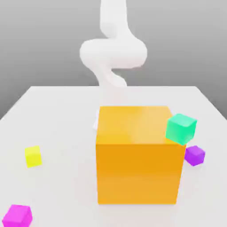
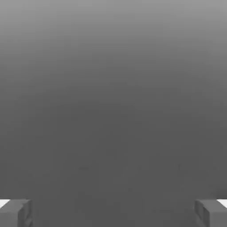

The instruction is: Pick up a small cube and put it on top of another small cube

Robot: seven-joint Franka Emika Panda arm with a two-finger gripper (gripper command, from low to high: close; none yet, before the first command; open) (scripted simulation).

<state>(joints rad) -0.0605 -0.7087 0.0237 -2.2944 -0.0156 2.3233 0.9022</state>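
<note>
While end effector (image 2: 113,213) gapes wide, pale tabletop (image 1: 62,133) stretches toward plain gray backdrop (image 1: 177,40).

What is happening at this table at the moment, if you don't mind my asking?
A robot arm stands at the far side of the table, and its open tool holds nothing. The job is to stack one small cube on another, which is not done. The pink cube lies near the front at the exterior view's left, while the green cube is at the right-hand edge of the big orange block in that view.
</note>
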